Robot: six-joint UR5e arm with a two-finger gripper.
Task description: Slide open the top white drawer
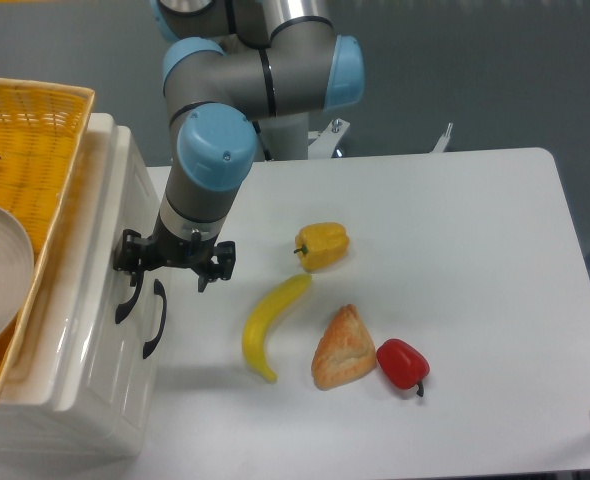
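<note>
The cream-white cabinet point(85, 370) stands at the left edge, its front facing right. The top white drawer point(125, 215) is the upper front panel; its curved black handle point(125, 298) sits just left of the lower drawer's handle point(155, 320). The drawer front looks flush with the cabinet. My gripper point(173, 262) hangs in front of the upper panel with its jaws spread, open and empty. Its left finger point(129, 256) is right above the top handle, and I cannot tell whether it touches it.
A yellow wicker basket point(60, 130) with a grey plate point(0, 270) sits on the cabinet. On the white table point(475, 250) lie a yellow pepper point(322, 245), a banana point(267, 325), a pastry point(343, 347) and a red pepper point(402, 364).
</note>
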